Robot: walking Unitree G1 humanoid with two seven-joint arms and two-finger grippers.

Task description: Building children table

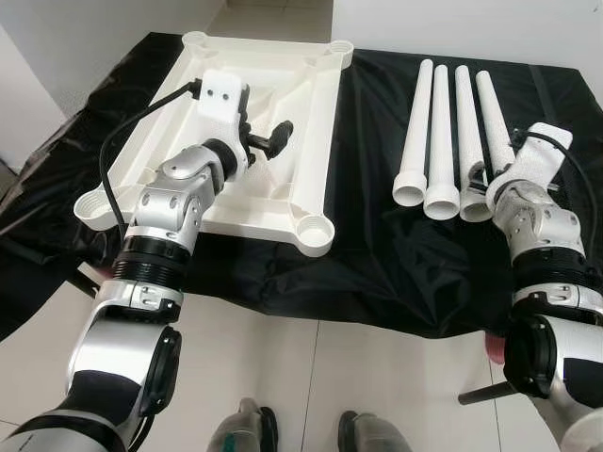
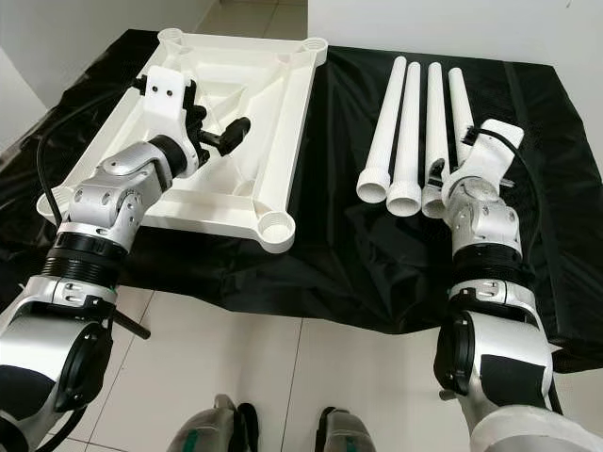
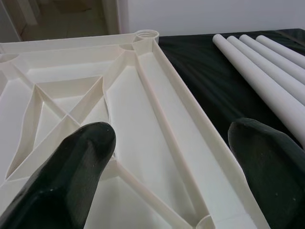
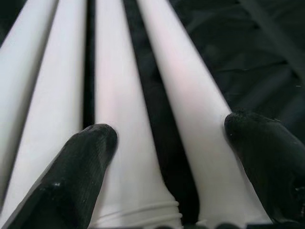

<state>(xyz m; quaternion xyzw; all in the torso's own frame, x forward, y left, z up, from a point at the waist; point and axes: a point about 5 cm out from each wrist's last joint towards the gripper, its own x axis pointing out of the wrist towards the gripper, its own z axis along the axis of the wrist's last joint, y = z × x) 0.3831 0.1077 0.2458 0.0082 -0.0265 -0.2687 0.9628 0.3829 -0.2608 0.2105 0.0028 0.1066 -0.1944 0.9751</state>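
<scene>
Now the upturned white plastic tabletop [image 1: 283,104] lies at the black cloth's [image 1: 377,254] left edge. Both grippers gape empty: left gripper [image 3: 167,167] above the tabletop, right gripper [image 4: 171,162] straddling the rightmost white tapered plastic leg [image 4: 190,105]; best close squarely near its threaded end.

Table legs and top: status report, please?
Left tool open over upturned tabletop. Right tool open over rightmost legs. Nothing grasped, nothing blocking.

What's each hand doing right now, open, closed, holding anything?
Left hand: open, empty, over the upturned tabletop.
Right hand: open, holding nothing, fingers astride the rightmost table legs.
</scene>
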